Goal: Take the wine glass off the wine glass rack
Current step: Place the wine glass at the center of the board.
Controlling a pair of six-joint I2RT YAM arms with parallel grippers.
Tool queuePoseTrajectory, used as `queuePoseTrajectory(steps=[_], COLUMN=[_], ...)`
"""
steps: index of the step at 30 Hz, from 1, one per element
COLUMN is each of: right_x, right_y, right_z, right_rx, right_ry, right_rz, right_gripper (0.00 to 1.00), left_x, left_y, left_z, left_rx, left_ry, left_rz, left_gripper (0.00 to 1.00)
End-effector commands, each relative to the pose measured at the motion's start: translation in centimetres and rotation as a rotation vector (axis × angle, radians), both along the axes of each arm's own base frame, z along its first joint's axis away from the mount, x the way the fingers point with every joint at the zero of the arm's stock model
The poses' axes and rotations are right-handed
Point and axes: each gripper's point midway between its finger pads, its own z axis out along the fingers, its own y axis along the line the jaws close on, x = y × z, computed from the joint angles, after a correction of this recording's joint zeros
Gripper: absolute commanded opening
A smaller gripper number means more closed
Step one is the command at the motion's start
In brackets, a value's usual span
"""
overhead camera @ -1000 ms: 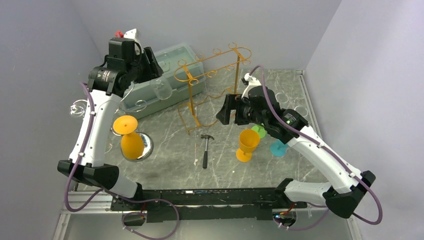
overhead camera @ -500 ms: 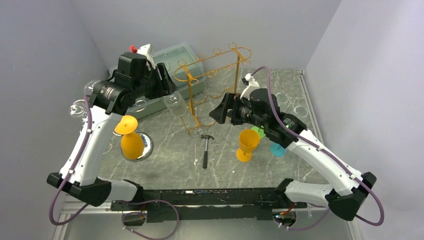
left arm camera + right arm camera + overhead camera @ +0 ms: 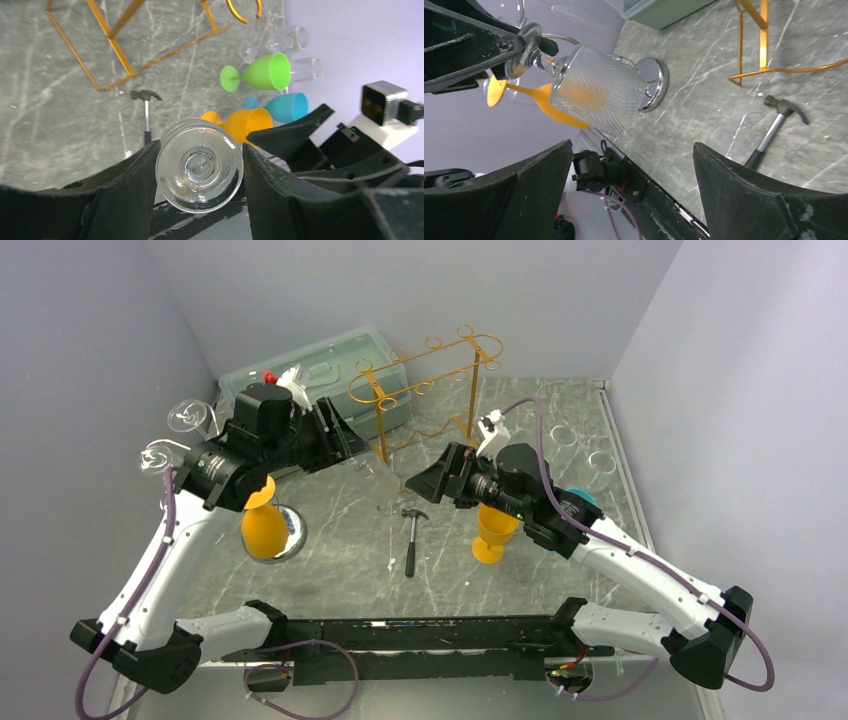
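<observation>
My left gripper (image 3: 345, 437) is shut on the foot of a clear ribbed wine glass (image 3: 379, 480) and holds it tilted in the air, in front of the orange wire rack (image 3: 425, 390). In the left wrist view the glass (image 3: 199, 165) sits foot-end on between my fingers (image 3: 125, 190), and the rack's base (image 3: 115, 50) is at the upper left. My right gripper (image 3: 425, 480) is open and empty, just right of the glass. In the right wrist view the glass (image 3: 596, 95) hangs ahead of my right gripper (image 3: 631, 170), apart from it.
A hammer (image 3: 411, 536) lies on the table below the glass. An orange goblet (image 3: 494, 528) stands at the right, with green (image 3: 260, 72) and teal (image 3: 282, 106) goblets beyond. Another orange goblet (image 3: 262, 525) and a chrome disc (image 3: 293, 527) are left. A clear bin (image 3: 330, 365) sits behind.
My left arm has swung from the bin to the right and nearer, carrying the clear glass past the rack. My right gripper has moved left toward the glass.
</observation>
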Motion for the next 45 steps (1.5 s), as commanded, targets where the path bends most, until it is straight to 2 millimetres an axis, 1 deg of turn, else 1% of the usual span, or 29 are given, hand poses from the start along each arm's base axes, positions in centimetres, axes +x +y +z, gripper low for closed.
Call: queuePoseTrajectory(steps=[1, 9, 15, 18, 20, 24, 26, 30, 32, 33, 35, 36, 37, 39, 42, 44, 45], right_x=[-0.6, -1.5, -2.0, -2.3, -2.3, -2.5, -2.6, -2.7, -2.7, -2.7, -2.7, -2.7, -2.7, -2.7, -2.7, -2.8, -2.8], right_y=[0.6, 0.9, 1.5, 1.6, 1.5, 1.7, 2.0, 2.1, 2.1, 2.1, 2.0, 2.0, 1.9, 1.7, 1.2, 0.6, 0.2], right_z=[3.1, 3.5, 4.3, 5.0, 5.7, 7.1, 7.7, 8.8, 9.3, 9.5, 9.9, 10.0, 10.1, 10.1, 9.8, 9.7, 9.6], right_rx=[0.186, 0.337, 0.429, 0.482, 0.513, 0.574, 0.609, 0.659, 0.676, 0.683, 0.694, 0.693, 0.692, 0.683, 0.646, 0.615, 0.597], right_ry=[-0.026, 0.002, 0.026, 0.026, 0.016, -0.002, -0.003, -0.014, -0.023, -0.026, -0.032, -0.034, -0.035, -0.038, -0.042, -0.053, -0.058], right_rz=[0.001, 0.022, 0.058, 0.074, 0.077, 0.097, 0.117, 0.138, 0.141, 0.141, 0.141, 0.138, 0.134, 0.127, 0.102, 0.075, 0.062], right_gripper=[0.93, 0.93, 0.88, 0.81, 0.72, 0.6, 0.57, 0.47, 0.37, 0.29, 0.14, 0.06, 0.0, 0.0, 0.0, 0.0, 0.0], left_x=[-0.7, -1.1, -1.4, -1.6, -1.8, -2.1, -2.2, -2.7, -2.9, -3.1, -3.2, -3.3, -3.3, -3.3, -3.3, -3.3, -3.3], left_y=[-2.0, -2.9, -3.2, -3.2, -3.4, -3.7, -3.7, -3.8, -3.8, -3.9, -3.8, -3.7, -3.6, -3.5, -3.2, -3.0, -2.9], left_z=[3.8, 3.6, 4.1, 4.4, 4.6, 4.8, 5.0, 5.6, 6.0, 6.2, 6.5, 6.5, 6.6, 6.6, 6.6, 6.5, 6.5], left_rx=[-0.251, -0.427, -0.528, -0.575, -0.61, -0.694, -0.723, -0.769, -0.782, -0.783, -0.777, -0.764, -0.75, -0.712, -0.646, -0.598, -0.576], left_ry=[-0.073, -0.033, -0.013, -0.009, 0.003, 0.02, 0.026, 0.031, 0.032, 0.031, 0.019, 0.013, 0.003, -0.008, -0.036, -0.057, -0.068], left_rz=[-0.013, 0.014, 0.031, 0.037, 0.032, 0.026, 0.027, 0.021, 0.009, 0.004, -0.001, 0.0, -0.001, -0.004, -0.009, -0.011, -0.012], left_gripper=[0.53, 0.53, 0.53, 0.53, 0.53, 0.52, 0.52, 0.51, 0.53, 0.53, 0.57, 0.63, 0.67, 0.76, 0.92, 0.98, 0.99])
